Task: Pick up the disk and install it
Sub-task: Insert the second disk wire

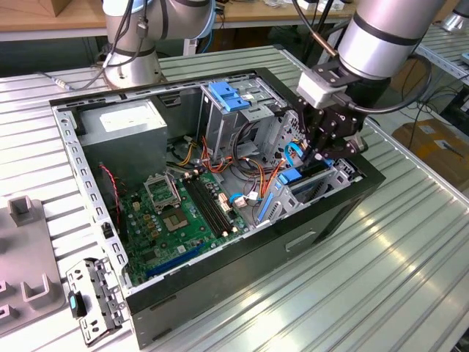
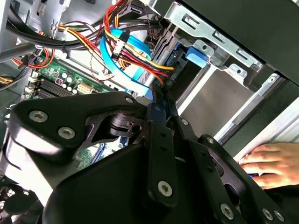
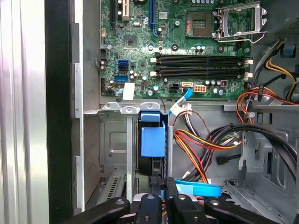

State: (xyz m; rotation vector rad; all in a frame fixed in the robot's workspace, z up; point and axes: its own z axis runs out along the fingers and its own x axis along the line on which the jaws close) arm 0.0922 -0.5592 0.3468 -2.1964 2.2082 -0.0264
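Observation:
The disk (image 3: 153, 140) stands on edge in a slot of the drive bay (image 3: 112, 154) at the front corner of the open computer case (image 1: 242, 249). Its blue side rail faces up; in the exterior view it shows as a blue strip (image 1: 292, 176). My gripper (image 1: 320, 155) hangs straight over that bay. In both wrist views its black fingers (image 3: 156, 186) stand almost together, and the gripper (image 3: 163, 184) is shut with its tips at the near end of the disk's rail. In the second wrist view the gripper (image 2: 161, 100) points into the bay, among the cables.
Red, orange and blue cables (image 3: 201, 149) crowd the space beside the bay. The motherboard (image 1: 183, 213), a grey power-supply box (image 1: 128, 121) and a drive cage with a blue bracket (image 1: 227, 95) fill the case. A person's hand (image 2: 271, 163) rests outside the case wall. Grey fixtures (image 1: 22, 279) lie at the exterior view's left.

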